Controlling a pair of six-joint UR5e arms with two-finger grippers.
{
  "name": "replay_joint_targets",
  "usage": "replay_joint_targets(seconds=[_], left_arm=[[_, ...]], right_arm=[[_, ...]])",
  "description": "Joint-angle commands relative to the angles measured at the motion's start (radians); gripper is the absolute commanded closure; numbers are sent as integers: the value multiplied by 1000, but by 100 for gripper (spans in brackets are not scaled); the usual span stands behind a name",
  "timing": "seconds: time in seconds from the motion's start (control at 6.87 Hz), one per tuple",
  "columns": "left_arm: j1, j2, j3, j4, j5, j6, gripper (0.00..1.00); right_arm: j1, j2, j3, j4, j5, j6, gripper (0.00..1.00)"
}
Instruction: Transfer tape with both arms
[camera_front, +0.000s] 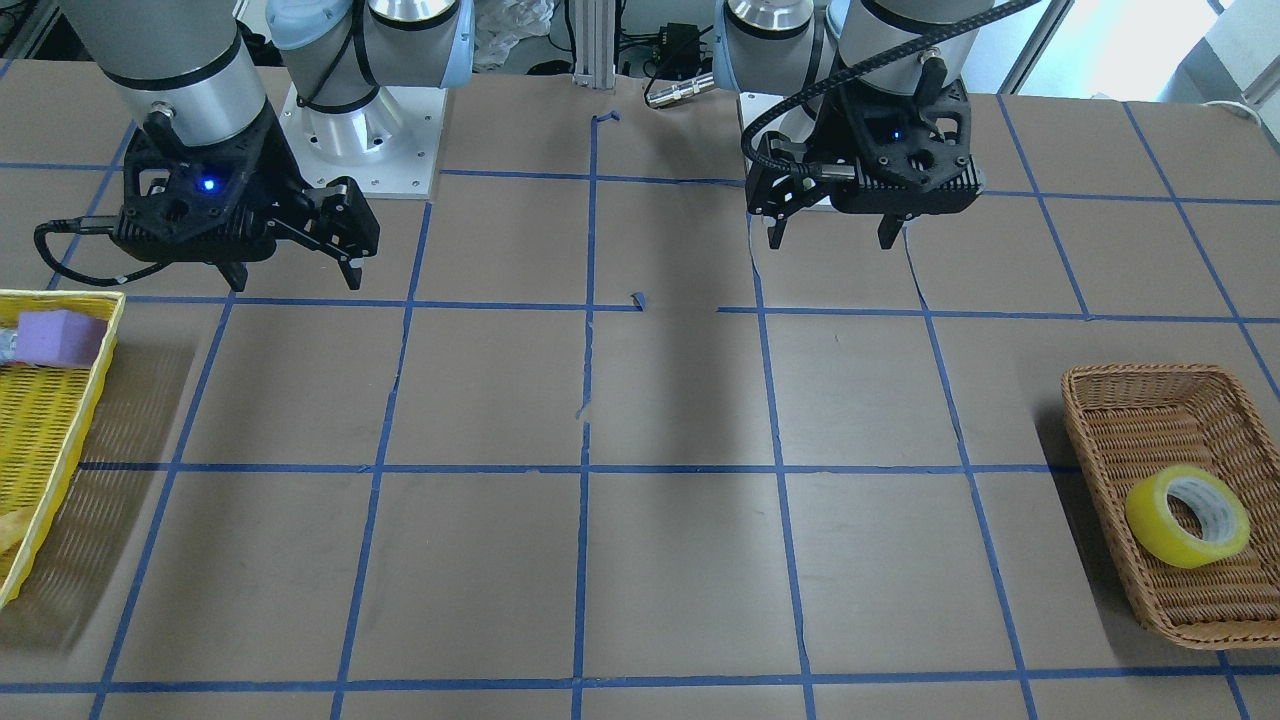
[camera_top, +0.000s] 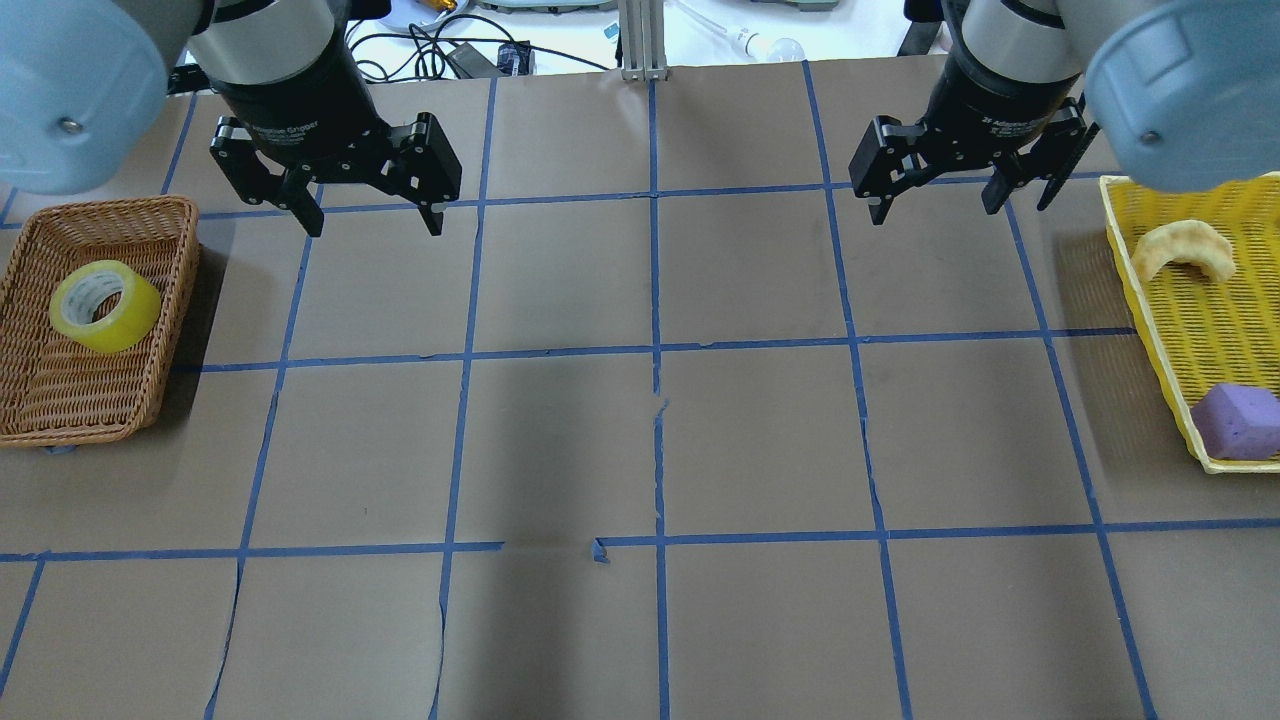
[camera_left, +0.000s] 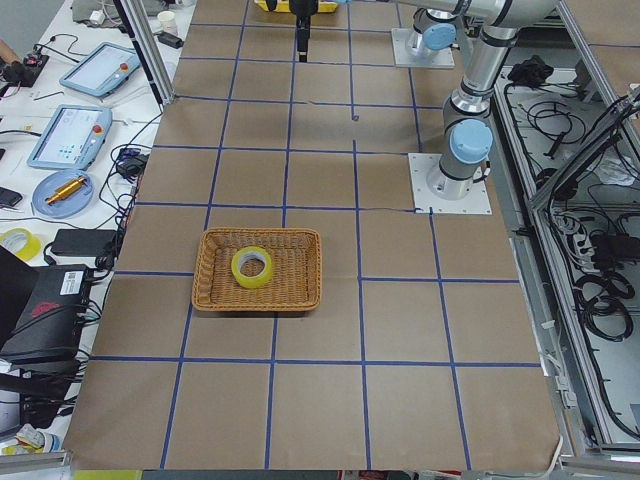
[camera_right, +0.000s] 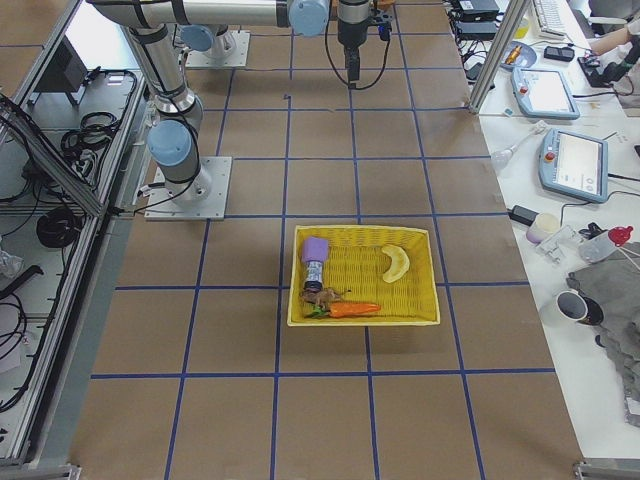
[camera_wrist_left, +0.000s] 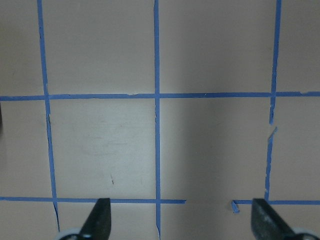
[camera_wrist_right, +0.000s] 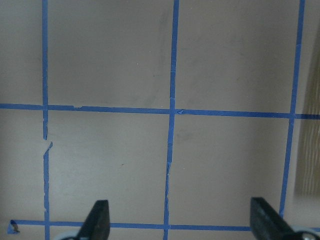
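The tape (camera_top: 132, 318) is a yellow roll with a white core. It lies flat in a brown wicker basket (camera_top: 60, 400) at the table's left end, and it also shows in the front view (camera_front: 1150, 518) and the left side view (camera_left: 238, 270). My left gripper (camera_top: 374, 228) hangs open and empty above the table, to the right of that basket and a little beyond it; it shows in the front view (camera_front: 832, 240) too. My right gripper (camera_top: 935, 210) is open and empty beside the yellow basket (camera_top: 1190, 330). Both wrist views show only bare table between open fingertips (camera_wrist_left: 100, 220) (camera_wrist_right: 100, 220).
The yellow plastic basket (camera_front: 40, 420) at the right end holds a purple sponge block (camera_top: 1238, 420), a banana-shaped piece (camera_top: 1180, 250) and other toys (camera_right: 340, 308). Blue tape lines grid the brown table. The arm bases (camera_front: 360, 130) stand at the robot's edge.
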Motion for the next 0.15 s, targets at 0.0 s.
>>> replay_joint_targets(seconds=[0.0], left_arm=[[2,-2,1,0,-6,0,0]], right_arm=[[1,-5,0,1,-1,1,0]])
